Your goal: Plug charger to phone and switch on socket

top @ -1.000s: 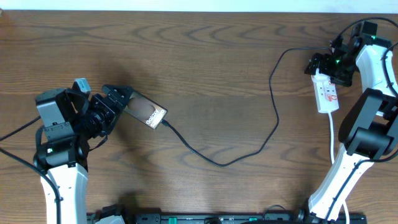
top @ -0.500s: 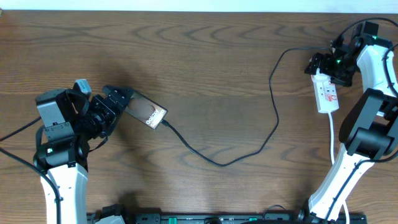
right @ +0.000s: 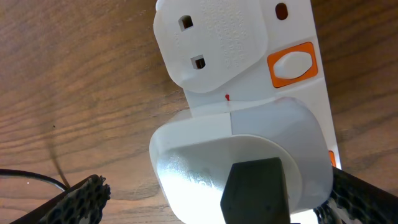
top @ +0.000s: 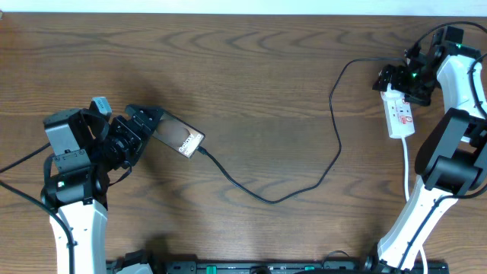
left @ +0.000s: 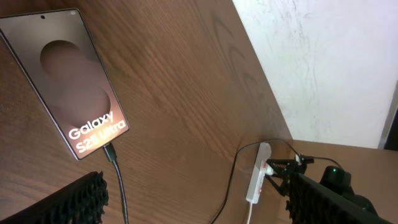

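Observation:
The phone (top: 181, 138) lies on the table at the left, its lit screen showing "Galaxy S25 Ultra" in the left wrist view (left: 71, 81). The charger cable (top: 335, 144) runs from the phone across the table to the socket (top: 400, 116). Its connector tip (left: 109, 152) sits in the phone's bottom edge. My left gripper (top: 144, 131) is open and empty high above the table near the phone (left: 199, 211). My right gripper (top: 392, 82) is open at the socket's far end, with its fingers on either side of the white plug (right: 255, 190) seated in the strip (right: 249, 56). An orange-red switch (right: 292, 63) shows beside an empty outlet.
The socket's thick white cord (top: 408, 164) runs toward the right arm's base. A white wall (left: 329, 62) stands beyond the table's far edge. Bare wooden tabletop (top: 251, 76) lies between the arms.

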